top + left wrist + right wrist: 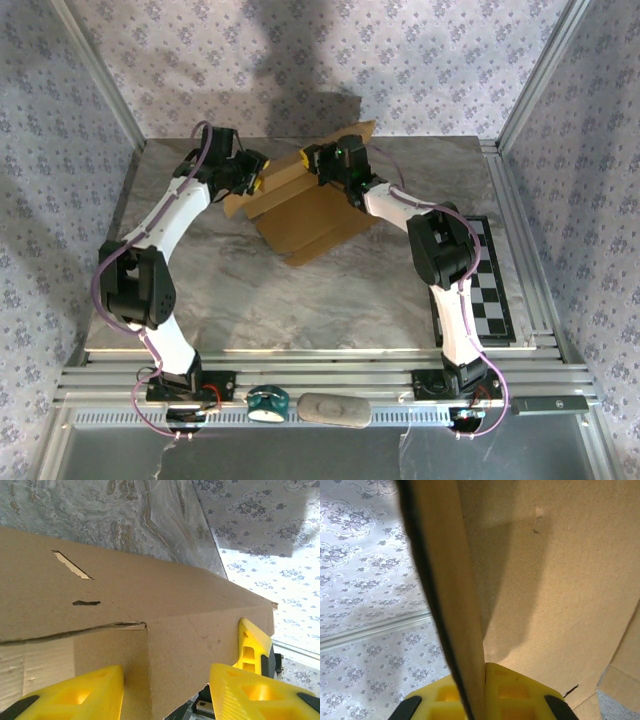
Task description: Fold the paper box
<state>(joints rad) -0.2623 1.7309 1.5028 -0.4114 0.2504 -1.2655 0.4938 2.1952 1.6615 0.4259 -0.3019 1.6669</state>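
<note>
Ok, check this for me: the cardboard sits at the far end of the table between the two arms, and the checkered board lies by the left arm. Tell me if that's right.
Not quite. The checkered board lies by the right arm, not the left, as the top view shows. The cardboard does sit at the far end of the table between the two arms.

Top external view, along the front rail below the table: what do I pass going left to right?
Left arm base → teal object → grey oval object → right arm base → black bar.
</note>
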